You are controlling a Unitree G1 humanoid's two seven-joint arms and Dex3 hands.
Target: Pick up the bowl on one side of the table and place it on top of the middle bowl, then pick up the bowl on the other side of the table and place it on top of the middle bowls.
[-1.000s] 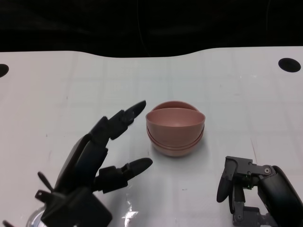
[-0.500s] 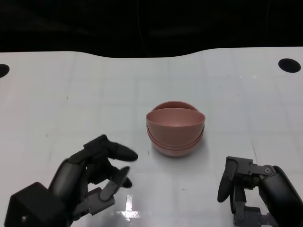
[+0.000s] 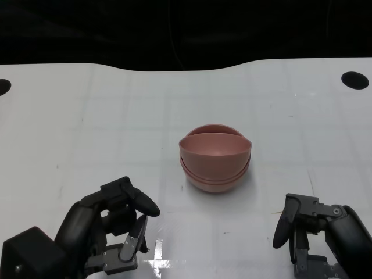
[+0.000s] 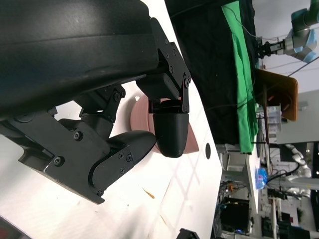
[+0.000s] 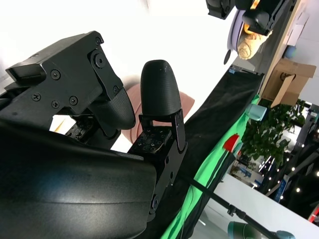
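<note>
Head view, stacked pink bowls (image 3: 215, 158) mid-table, left hand (image 3: 110, 229) clenched empty, right hand (image 3: 317, 235) cropped, grasp unclear.

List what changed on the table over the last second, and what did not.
The left hand drew back from beside the stacked bowls toward the table's near edge, and its fingers, spread a second ago, curled in on nothing. The right hand barely shifted and holds nothing. The pink bowls stayed nested in the middle of the white table, untouched.
</note>
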